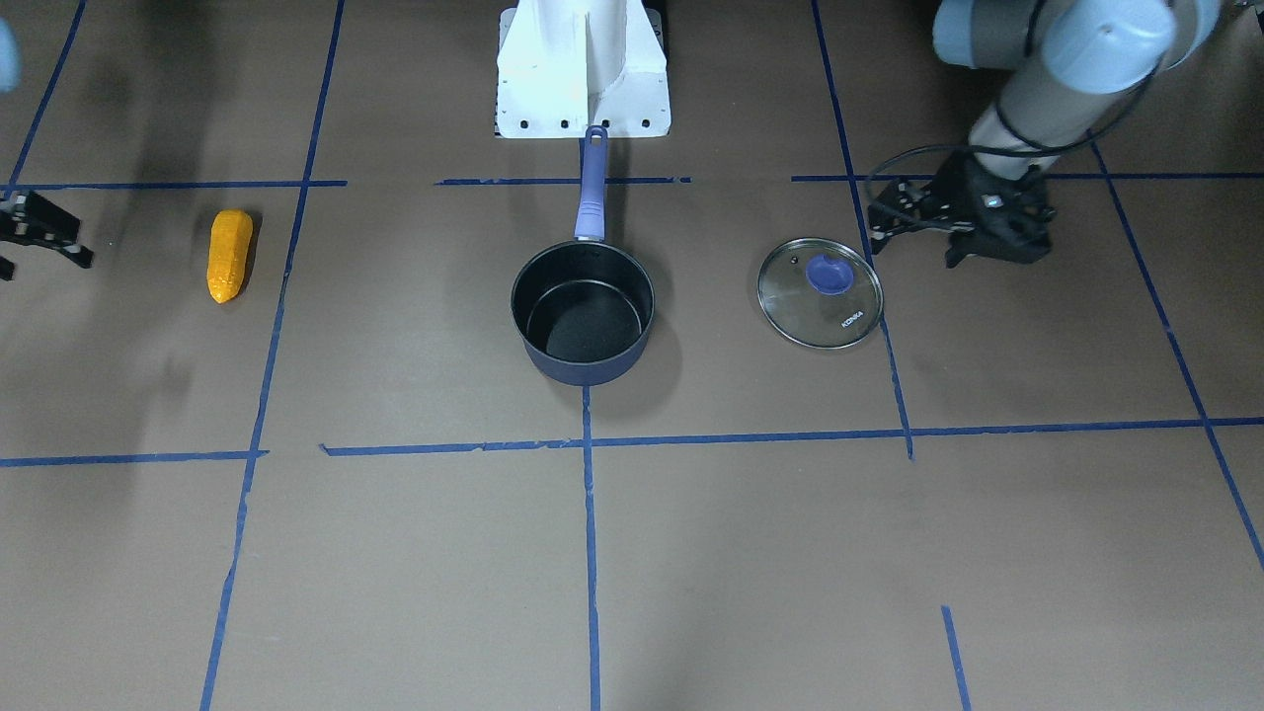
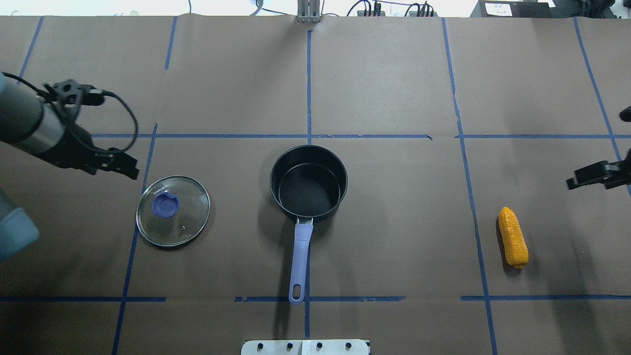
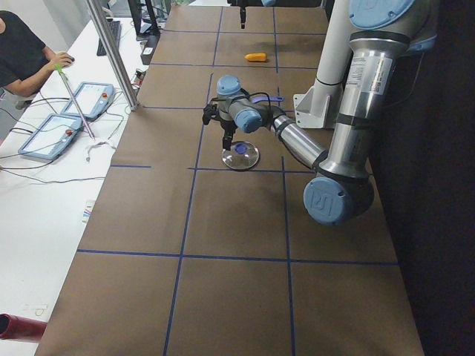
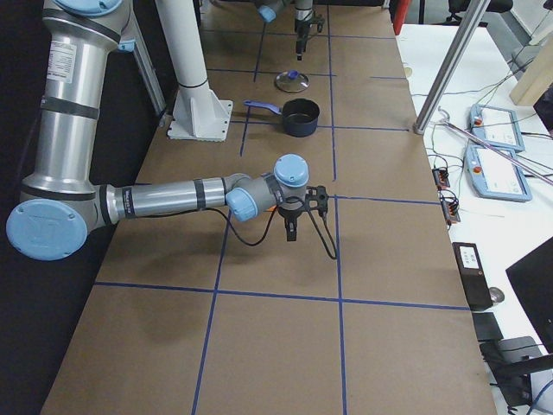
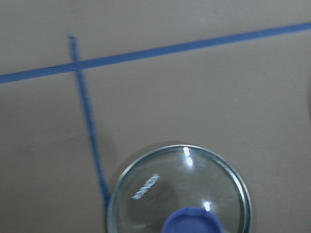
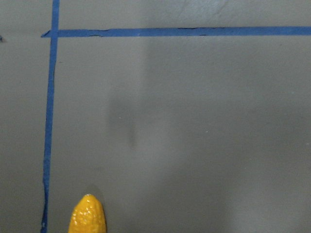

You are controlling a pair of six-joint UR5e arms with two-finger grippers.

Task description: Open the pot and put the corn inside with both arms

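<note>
The pot (image 1: 583, 367) stands open and empty at the table's middle, its purple handle (image 1: 591, 188) pointing at the robot base. It also shows in the overhead view (image 2: 308, 149). The glass lid (image 2: 172, 210) lies flat on the table on my left side. My left gripper (image 2: 130, 170) is open and empty, just beyond the lid's outer edge; the left wrist view shows the lid (image 5: 180, 189) below. The corn (image 2: 512, 243) lies on my right side. My right gripper (image 2: 574, 181) is open and empty, a little beyond the corn (image 6: 87, 216).
The white robot base plate (image 1: 583, 89) sits behind the pot handle. Blue tape lines (image 2: 308, 88) divide the brown table. An operator's bench with tablets (image 3: 67, 119) runs along the far side.
</note>
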